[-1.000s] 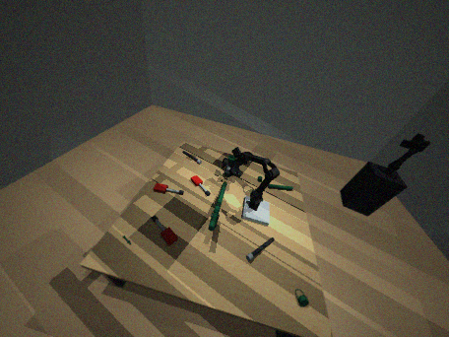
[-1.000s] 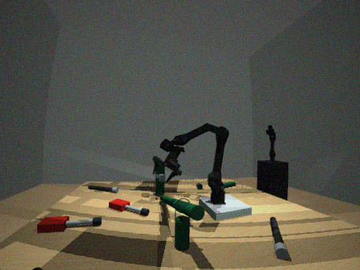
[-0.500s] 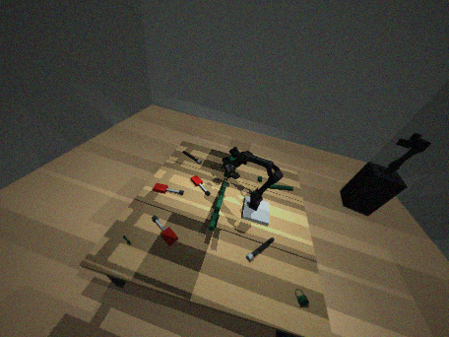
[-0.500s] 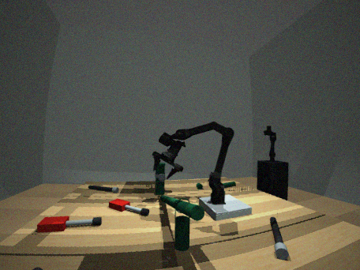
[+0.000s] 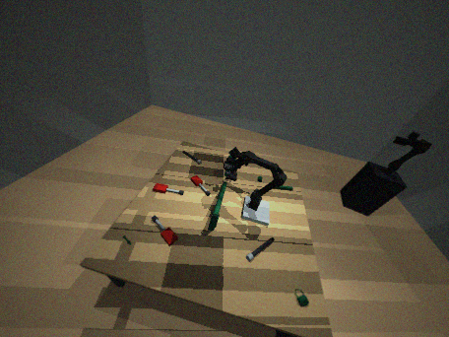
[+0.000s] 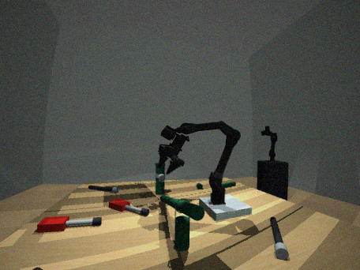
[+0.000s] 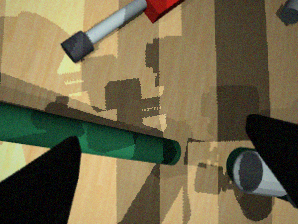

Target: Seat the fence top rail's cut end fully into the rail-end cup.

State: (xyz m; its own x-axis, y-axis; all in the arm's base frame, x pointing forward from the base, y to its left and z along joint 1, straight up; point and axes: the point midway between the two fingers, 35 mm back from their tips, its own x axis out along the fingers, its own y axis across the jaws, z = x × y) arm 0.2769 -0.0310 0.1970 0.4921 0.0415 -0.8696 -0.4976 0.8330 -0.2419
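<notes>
The green rail (image 5: 219, 207) (image 6: 182, 207) (image 7: 110, 142) lies raised over a short green post (image 6: 181, 234); the loop cap is not clear. The rail's far cut end stands apart from the grey cup (image 6: 161, 178) (image 7: 251, 172), with a gap between them in the wrist view. The cup is about halfway up the big green post (image 6: 159, 188); the brace band cannot be told apart. My gripper (image 6: 165, 168) (image 7: 165, 133) is open and empty above the rail end and cup. In the wrist view one finger overlaps the rail and the other overlaps the cup's side; contact cannot be told.
Red-ended tools (image 5: 160, 188) (image 6: 53, 224) lie left of the rail. A dark rod with a grey end (image 5: 260, 249) (image 6: 278, 237) lies right. A green padlock (image 5: 302, 299) is near the front. A black box (image 5: 372, 189) (image 6: 272, 179) bearing another arm stands far right.
</notes>
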